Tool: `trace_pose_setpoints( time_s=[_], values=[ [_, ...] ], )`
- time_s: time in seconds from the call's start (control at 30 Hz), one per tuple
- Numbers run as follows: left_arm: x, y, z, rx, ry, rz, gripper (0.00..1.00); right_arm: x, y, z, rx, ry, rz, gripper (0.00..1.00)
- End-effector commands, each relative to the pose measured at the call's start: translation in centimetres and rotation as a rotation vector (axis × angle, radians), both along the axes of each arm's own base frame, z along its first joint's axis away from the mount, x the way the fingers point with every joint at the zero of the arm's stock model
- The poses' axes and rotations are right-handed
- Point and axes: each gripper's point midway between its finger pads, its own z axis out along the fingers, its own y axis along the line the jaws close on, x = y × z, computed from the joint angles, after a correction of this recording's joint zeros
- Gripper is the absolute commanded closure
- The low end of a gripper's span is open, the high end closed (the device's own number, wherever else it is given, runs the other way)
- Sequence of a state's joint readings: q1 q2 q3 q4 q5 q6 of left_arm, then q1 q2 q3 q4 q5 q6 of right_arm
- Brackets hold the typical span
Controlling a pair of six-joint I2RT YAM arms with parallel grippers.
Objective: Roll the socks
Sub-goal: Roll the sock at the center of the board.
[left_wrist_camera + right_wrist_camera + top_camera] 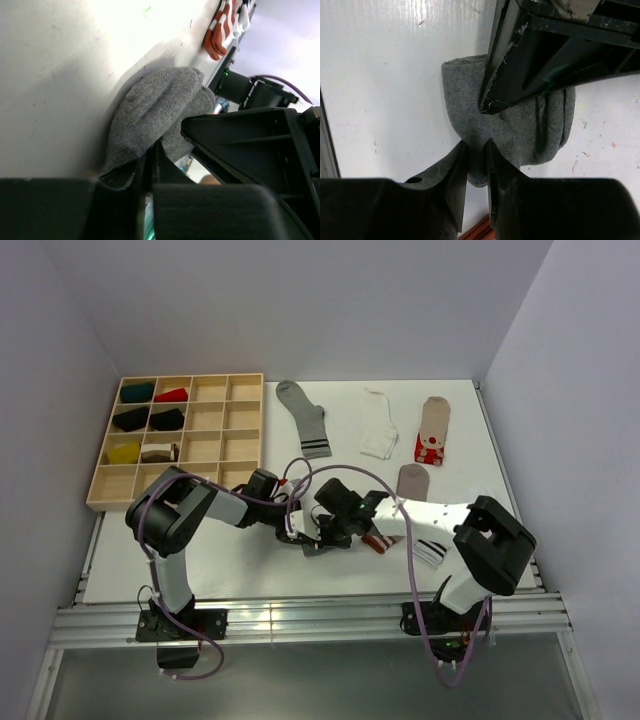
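Note:
A plain dark grey sock (pixel 530 130), bunched into a partial roll, lies on the white table between both grippers. My right gripper (pixel 477 150) is shut on a fold at the roll's near edge. My left gripper (pixel 150 162) is shut on another fold of the same sock (pixel 155 107); its fingers (pixel 520 65) press into the roll from above in the right wrist view. In the top view both grippers, left (pixel 303 537) and right (pixel 332 530), meet at the table's middle front and hide the sock.
A grey sock with dark cuff stripes (pixel 303 417), a white sock (pixel 380 435), two taupe socks (pixel 432 430) (pixel 412 480) and a white black-striped sock (pixel 430 550) lie behind and right. A wooden compartment tray (pixel 215 430) with rolled socks stands back left.

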State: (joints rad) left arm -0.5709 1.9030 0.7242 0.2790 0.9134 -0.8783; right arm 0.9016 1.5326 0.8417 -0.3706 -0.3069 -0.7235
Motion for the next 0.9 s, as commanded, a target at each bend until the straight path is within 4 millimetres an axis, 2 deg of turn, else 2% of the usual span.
trace_pose_setpoints(
  time_s=[0.0, 0.07, 0.13, 0.17, 0.23, 0.27, 0.47, 0.6, 0.67, 0.7, 0.73, 0.77, 0.8, 0.83, 0.87],
  values=[
    [1.4, 0.4, -0.7, 0.081, -0.104, 0.064, 0.88, -1.3, 0.0, 0.8, -0.006, 0.117, 0.026, 0.78],
    [2.3, 0.3, 0.3, 0.08, -0.157, 0.089, 0.79, -1.6, 0.0, 0.8, -0.02, 0.168, 0.03, 0.78],
    [3.2, 0.4, 0.7, 0.094, -0.211, 0.12, 0.76, -1.5, -0.2, 0.7, -0.032, 0.19, 0.024, 0.78],
    [3.7, 0.5, 1.5, 0.093, -0.242, 0.136, 0.73, -1.4, -0.3, 0.7, -0.044, 0.209, 0.016, 0.78],
    [4.7, 0.9, 1.8, 0.127, -0.295, 0.179, 0.71, -1.3, -0.1, 0.8, -0.041, 0.236, 0.012, 0.78],
    [5.1, 1.0, 2.6, 0.124, -0.327, 0.195, 0.69, -1.5, -0.3, 0.6, -0.056, 0.26, 0.007, 0.78],
    [6.6, 2.6, 4.1, 0.17, -0.439, 0.317, 0.66, -1.1, -0.8, 0.3, -0.078, 0.339, -0.022, 0.78],
    [6.2, 4.2, 4.0, 0.193, -0.465, 0.396, 0.66, -0.4, -1.0, 0.3, -0.09, 0.383, -0.049, 0.78],
    [6.3, 4.7, 5.0, 0.177, -0.497, 0.439, 0.65, 0.0, -1.0, 0.3, -0.098, 0.414, -0.067, 0.78],
    [6.5, 5.7, 4.5, 0.213, -0.508, 0.485, 0.65, 0.2, -0.9, 0.4, -0.099, 0.426, -0.072, 0.78],
    [6.4, 6.1, 4.7, 0.212, -0.523, 0.506, 0.65, 0.3, -1.0, 0.1, -0.112, 0.448, -0.081, 0.78],
    [6.6, 6.4, 6.2, 0.182, -0.558, 0.543, 0.63, 0.5, -0.9, 0.6, -0.108, 0.468, -0.088, 0.78],
    [6.3, 7.4, 5.6, 0.206, -0.56, 0.585, 0.63, 0.7, -1.0, 0.6, -0.114, 0.481, -0.096, 0.78],
    [6.2, 7.7, 6.0, 0.195, -0.577, 0.602, 0.62, 0.9, -0.9, 0.6, -0.119, 0.494, -0.099, 0.78],
    [6.2, 8.0, 7.3, 0.162, -0.609, 0.626, 0.61, 1.3, -0.9, 0.6, -0.125, 0.51, -0.113, 0.77]
  ],
)
